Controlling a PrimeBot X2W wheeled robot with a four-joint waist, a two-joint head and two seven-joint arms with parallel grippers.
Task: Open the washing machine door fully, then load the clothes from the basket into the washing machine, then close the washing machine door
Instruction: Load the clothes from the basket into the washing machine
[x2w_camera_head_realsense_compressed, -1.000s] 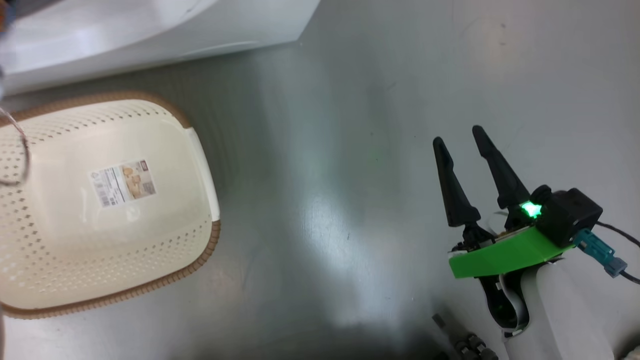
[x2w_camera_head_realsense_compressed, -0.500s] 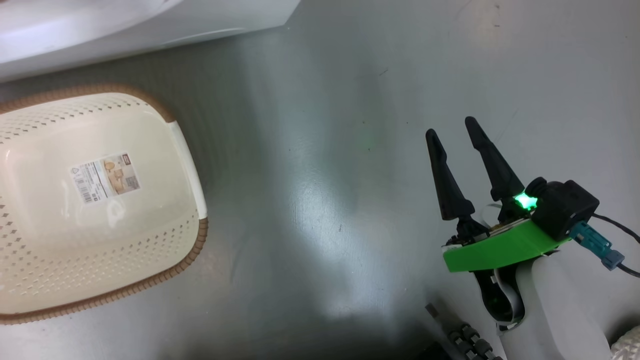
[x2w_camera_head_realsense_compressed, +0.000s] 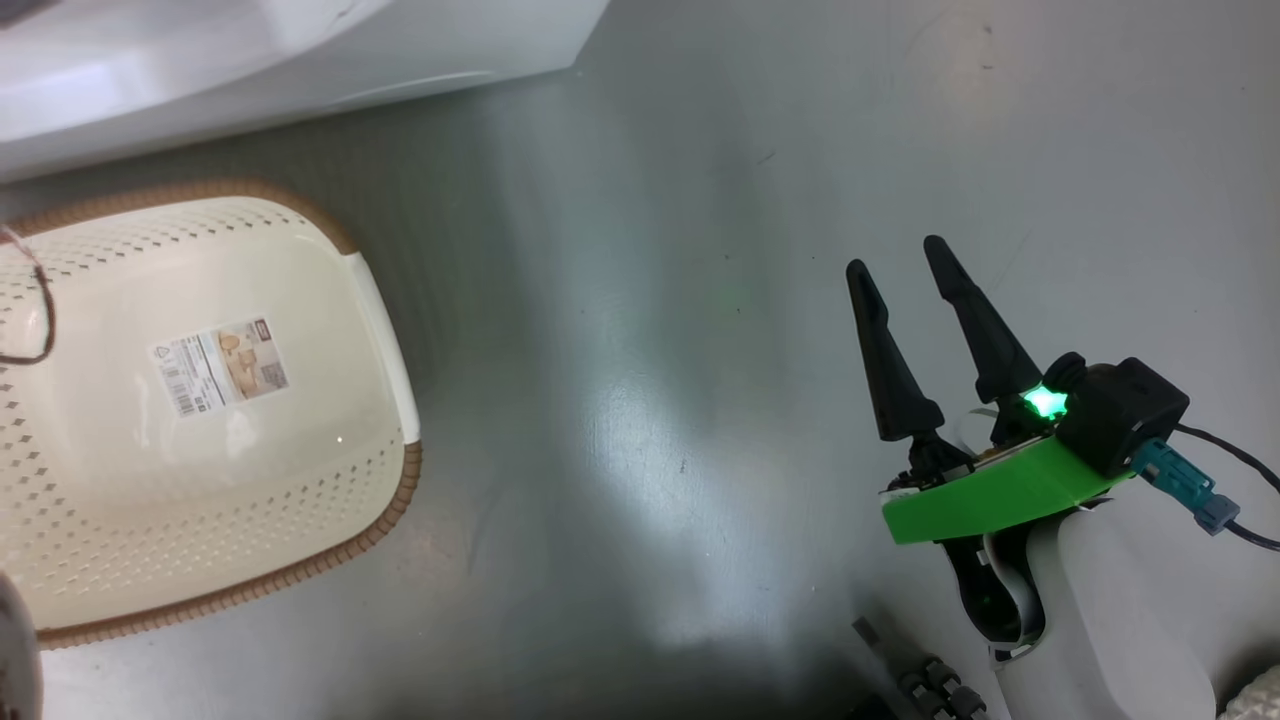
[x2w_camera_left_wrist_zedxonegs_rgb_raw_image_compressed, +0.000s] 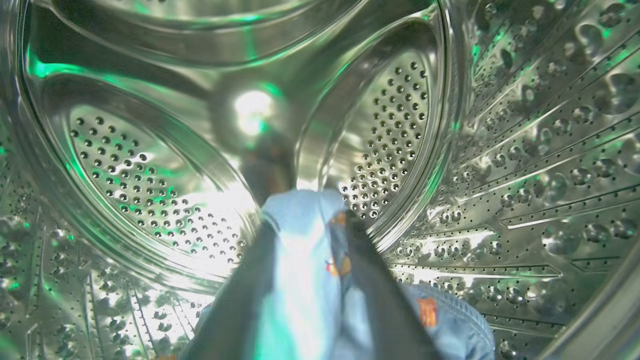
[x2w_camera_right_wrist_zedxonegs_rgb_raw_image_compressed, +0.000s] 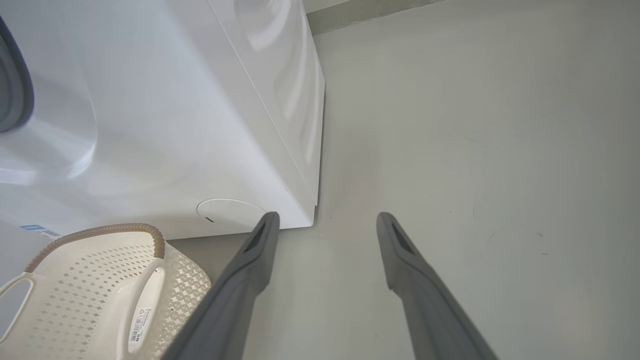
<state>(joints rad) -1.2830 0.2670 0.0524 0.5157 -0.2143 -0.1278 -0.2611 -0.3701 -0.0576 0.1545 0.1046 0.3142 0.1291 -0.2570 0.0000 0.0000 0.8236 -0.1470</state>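
Observation:
In the left wrist view my left gripper (x2w_camera_left_wrist_zedxonegs_rgb_raw_image_compressed: 308, 222) is deep inside the washing machine's perforated steel drum (x2w_camera_left_wrist_zedxonegs_rgb_raw_image_compressed: 150, 175). Its fingers are parted, and a blue garment with orange prints (x2w_camera_left_wrist_zedxonegs_rgb_raw_image_compressed: 300, 280) still lies between them. More of the clothes (x2w_camera_left_wrist_zedxonegs_rgb_raw_image_compressed: 450, 320) rest on the drum floor below. The cream basket (x2w_camera_head_realsense_compressed: 400, 500) stands on the floor at the left, with just a label sticker (x2w_camera_head_realsense_compressed: 220, 365) on its floor. My right gripper (x2w_camera_head_realsense_compressed: 896, 257) hangs open over bare floor, far right of the basket. The washing machine door is out of view.
The white washing machine (x2w_camera_head_realsense_compressed: 300, 50) fills the top left corner, and its round service flap (x2w_camera_right_wrist_zedxonegs_rgb_raw_image_compressed: 227, 212) sits just above the basket's brown rim (x2w_camera_right_wrist_zedxonegs_rgb_raw_image_compressed: 100, 232). Shiny grey floor (x2w_camera_head_realsense_compressed: 650, 350) stretches between the basket and my right arm.
The head view has shifted slightly left and back. The basket and my open right gripper keep their places on the floor.

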